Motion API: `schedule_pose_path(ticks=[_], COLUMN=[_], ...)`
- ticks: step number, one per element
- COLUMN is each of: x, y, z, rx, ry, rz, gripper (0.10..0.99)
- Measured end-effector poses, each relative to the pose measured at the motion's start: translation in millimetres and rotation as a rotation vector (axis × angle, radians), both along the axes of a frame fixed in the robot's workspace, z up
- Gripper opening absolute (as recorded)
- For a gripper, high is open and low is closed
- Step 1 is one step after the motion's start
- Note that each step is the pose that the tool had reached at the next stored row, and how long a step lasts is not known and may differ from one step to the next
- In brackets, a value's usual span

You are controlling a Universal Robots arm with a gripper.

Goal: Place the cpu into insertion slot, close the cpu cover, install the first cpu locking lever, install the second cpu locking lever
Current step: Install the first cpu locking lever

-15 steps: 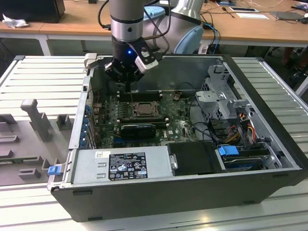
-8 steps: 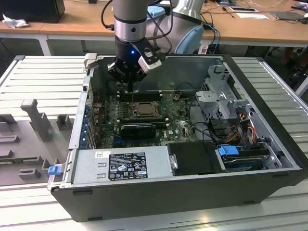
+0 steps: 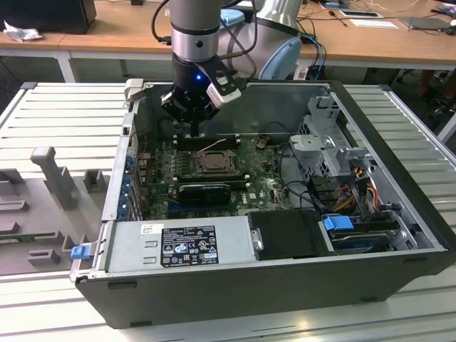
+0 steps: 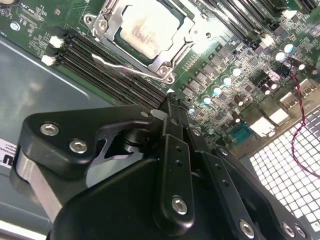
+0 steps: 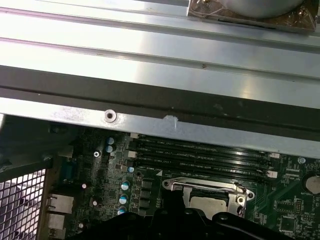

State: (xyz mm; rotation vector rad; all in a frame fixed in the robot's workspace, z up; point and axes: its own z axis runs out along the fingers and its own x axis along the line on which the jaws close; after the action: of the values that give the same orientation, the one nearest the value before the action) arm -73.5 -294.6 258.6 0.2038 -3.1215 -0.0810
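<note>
Flanking the insertion slot (image 3: 212,162): memory slots (image 4: 107,62), capacitors (image 4: 227,81).

Computer case (image 3: 285,288) holds motherboard (image 3: 261,188), power supply (image 3: 178,244).

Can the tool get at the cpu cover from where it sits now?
Likely yes. The tool hangs inside the open case, close beside the cpu cover; only low memory slots lie between them, nothing taller in the path.

Your arm (image 3: 194,28) hangs in from 12 o'clock in exterior view, wrist (image 3: 191,91) vertical, blue light (image 3: 197,77) lit; gripper (image 3: 194,131) points toward 6 o'clock, fingers (image 4: 173,150) closed tip to tip.
</note>
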Motion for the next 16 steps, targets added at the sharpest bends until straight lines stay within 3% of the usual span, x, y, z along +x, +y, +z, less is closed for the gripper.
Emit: schedule_pose_path(ticks=[8,16], x=[9.4,12.5], y=[0.0,0.0], z=[0.0,-0.2], rx=[0.0,0.0], ry=[0.0001,0.0], rz=[0.0,-0.024], gripper=[0.106,0.106])
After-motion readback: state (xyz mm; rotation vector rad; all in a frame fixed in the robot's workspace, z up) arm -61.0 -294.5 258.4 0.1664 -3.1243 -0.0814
